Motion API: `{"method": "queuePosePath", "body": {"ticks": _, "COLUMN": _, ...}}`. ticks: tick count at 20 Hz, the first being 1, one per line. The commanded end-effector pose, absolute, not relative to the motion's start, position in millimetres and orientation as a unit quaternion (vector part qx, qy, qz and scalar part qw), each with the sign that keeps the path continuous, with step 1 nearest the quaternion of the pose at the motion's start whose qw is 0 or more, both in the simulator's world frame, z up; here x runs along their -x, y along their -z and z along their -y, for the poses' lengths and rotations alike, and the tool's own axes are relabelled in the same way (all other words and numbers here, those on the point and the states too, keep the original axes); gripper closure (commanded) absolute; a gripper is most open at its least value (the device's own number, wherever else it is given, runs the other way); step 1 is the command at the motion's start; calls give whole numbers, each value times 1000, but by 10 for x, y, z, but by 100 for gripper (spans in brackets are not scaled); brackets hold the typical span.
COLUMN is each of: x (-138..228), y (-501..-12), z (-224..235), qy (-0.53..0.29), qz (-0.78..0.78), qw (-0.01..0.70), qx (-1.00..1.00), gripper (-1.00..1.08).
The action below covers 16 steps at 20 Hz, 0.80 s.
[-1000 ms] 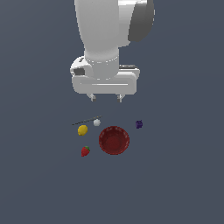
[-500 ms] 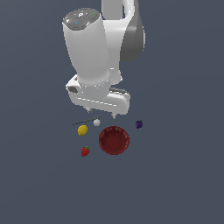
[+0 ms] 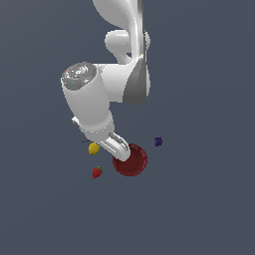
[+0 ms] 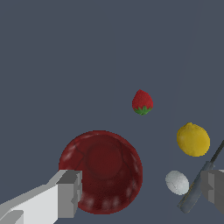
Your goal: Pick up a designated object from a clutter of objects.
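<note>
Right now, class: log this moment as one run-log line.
claw: open, empty | strawberry: on floor, ungrasped | bowl: beneath claw | stage: approach

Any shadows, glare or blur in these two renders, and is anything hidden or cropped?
Exterior view: flat, even light, no cast shadows on the floor, no blur; the arm hides the white ball and part of the red bowl. Wrist view: sharp; faint pale highlights on the bowl's rim; strawberry, lemon and white ball crisp; both fingers of the gripper are cropped by the frame edges.
</note>
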<state>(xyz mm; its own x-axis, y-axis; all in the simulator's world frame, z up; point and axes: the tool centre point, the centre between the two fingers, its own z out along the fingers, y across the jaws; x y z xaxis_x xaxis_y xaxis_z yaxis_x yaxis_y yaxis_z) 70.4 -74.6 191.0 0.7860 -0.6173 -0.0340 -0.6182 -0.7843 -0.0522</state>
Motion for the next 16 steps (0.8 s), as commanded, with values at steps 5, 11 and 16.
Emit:
{"method": "queuePosePath", "body": {"ticks": 5, "x": -853, "y": -1396, "z": 1008, "qy": -8, "qz": -433, "qw": 21, "qx": 901, "gripper": -92}}
{"method": "queuePosePath", "body": {"ticks": 11, "x": -919, "y": -1024, "z": 1207, "qy": -5, "qz": -503, "qw": 10, "qx": 864, "gripper": -92}}
{"method": "queuePosePath", "body": {"ticks": 16, "x": -941, "y": -828, "z": 1315, "qy": -2, "qz": -538, "qw": 4, "qx": 843, "gripper": -92}}
